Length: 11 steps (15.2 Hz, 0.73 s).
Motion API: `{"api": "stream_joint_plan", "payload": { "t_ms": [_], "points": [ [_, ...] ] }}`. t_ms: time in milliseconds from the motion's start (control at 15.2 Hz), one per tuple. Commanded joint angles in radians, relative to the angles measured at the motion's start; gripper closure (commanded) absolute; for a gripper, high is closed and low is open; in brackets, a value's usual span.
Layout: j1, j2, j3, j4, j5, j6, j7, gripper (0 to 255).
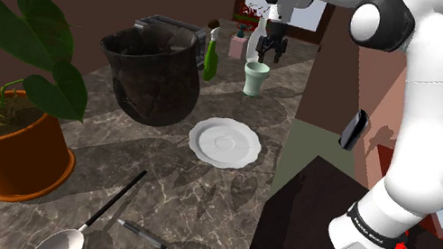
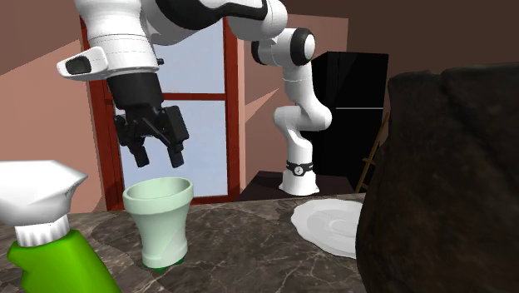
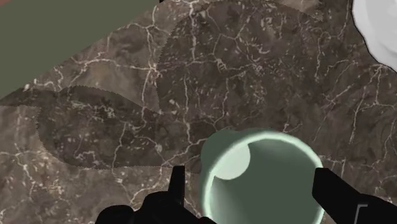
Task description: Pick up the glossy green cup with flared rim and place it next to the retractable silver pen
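Observation:
A pale green cup (image 1: 255, 77) with a flared rim stands upright on the dark marble counter, far from the stand. My gripper (image 1: 268, 56) hovers just above its rim, open. In the second exterior view the cup (image 2: 160, 222) sits below the gripper (image 2: 160, 156), with a small gap between fingertips and rim. In the wrist view the cup's mouth (image 3: 261, 172) lies between the spread fingers (image 3: 177, 181), which do not touch it. The dark pen (image 1: 141, 234) with a silvery clip lies near the counter's front edge, beside a spoon (image 1: 90, 222).
A white plate (image 1: 224, 141) lies mid-counter. A big dark pot (image 1: 153, 72) stands near the cup, with a green spray bottle (image 1: 211, 53) beside it. A potted plant (image 1: 5, 126) fills the shoulder view's left. The black stand (image 1: 322, 226) is at lower right.

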Motion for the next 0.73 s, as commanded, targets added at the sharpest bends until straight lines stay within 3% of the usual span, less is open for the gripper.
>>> {"api": "stream_joint_plan", "payload": {
  "t_ms": [0,132,660],
  "points": [
    [-0.034,0.102,0.005,0.145,0.017,-0.048,-0.012,0],
    [-0.076,0.229,0.015,0.339,0.034,-0.116,-0.012,0],
    [-0.052,0.2,0.014,0.187,0.032,0.005,-0.023,0]
  ]
}}
